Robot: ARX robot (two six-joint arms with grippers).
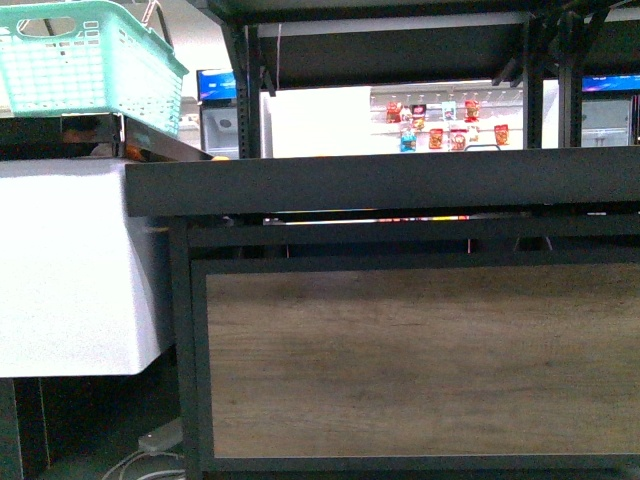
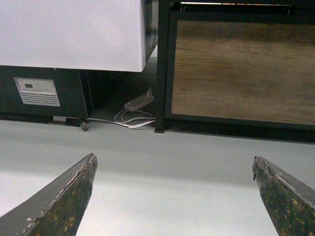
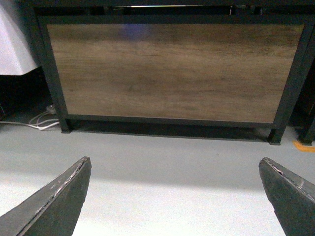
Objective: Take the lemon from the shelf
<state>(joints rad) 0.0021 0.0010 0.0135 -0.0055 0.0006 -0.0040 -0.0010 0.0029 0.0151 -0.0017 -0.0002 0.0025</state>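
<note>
Short of shelf (image 1: 400,360) | left fingers (image 2: 54,206) spread wide | right fingers (image 3: 49,206) spread wide

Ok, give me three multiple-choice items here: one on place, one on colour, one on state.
1. In the front view the teal basket sits: A) upper left, above the white chest; B) on the floor; C) lower right.
2. The shelf has a lower panel that is: A) white; B) brown wood-grain; C) teal.
3. Both arms' jaws are: A) shut on a lemon; B) open, empty; C) shut, empty.
Key: 1A, it stands top left; 2B, grain shows in every view; 3B, wrist views show tips wide apart, nothing between.
</note>
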